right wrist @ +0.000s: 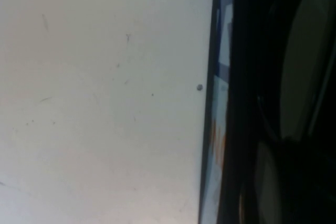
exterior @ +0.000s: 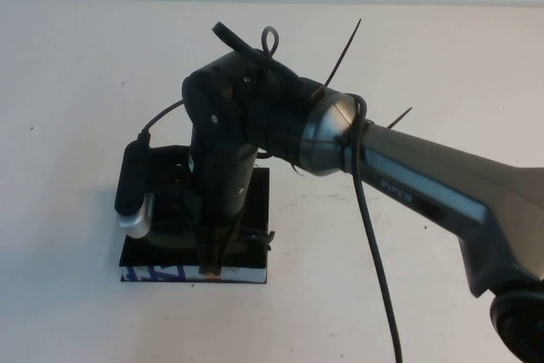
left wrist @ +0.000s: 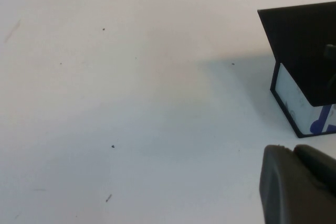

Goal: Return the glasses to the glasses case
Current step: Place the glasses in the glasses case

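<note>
R arm is reaching across the table (exterior: pixel 76 82) from the right, w/ the right gripper (exterior: pixel 212 265) pointing down right over the glasses case (exterior: pixel 255 235). Fingers are hanging at the case's front printed edge; can't tell if they're open or clamped, wrist body is blocking the view.

Glasses (right wrist: pixel 307 77) are showing in the right wrist view as tinted lenses w/ dark frame, sitting inside or just above the black case (right wrist: pixel 223 51), very close under the gripper. Whether it's gripping them or they're already resting in the case: can't tell.

Risks, judging from here: glasses are looking near the front edge, so letting go off-centre could be leaving an arm hanging over the rim, or tipping them out onto the table. Pushing down too far could be shoving the light case.

Left gripper (left wrist: pixel 299 182) is idling well above the table, beside the case (left wrist: pixel 299 40), not touching; its state isn't shown.
</note>
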Available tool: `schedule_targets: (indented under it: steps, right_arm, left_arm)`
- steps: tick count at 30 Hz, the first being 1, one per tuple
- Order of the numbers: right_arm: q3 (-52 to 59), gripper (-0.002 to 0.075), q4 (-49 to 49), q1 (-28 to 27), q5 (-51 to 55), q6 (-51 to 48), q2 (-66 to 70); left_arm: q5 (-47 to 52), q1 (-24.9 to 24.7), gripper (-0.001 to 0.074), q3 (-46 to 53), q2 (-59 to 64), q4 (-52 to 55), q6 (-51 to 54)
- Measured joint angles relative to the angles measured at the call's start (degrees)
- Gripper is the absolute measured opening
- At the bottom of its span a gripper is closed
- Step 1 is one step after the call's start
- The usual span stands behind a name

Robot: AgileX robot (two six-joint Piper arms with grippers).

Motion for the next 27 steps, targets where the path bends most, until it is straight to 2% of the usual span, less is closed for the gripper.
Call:
schedule_targets:
  steps: [27]
  right_arm:
    - [-1.5, 0.0009, -1.5, 1.1, 0.3, 3.3, -0.6]
  left_arm:
    - [0.0, 0.0, -0.0004, 0.0, 0.0, 0.0, 0.0]
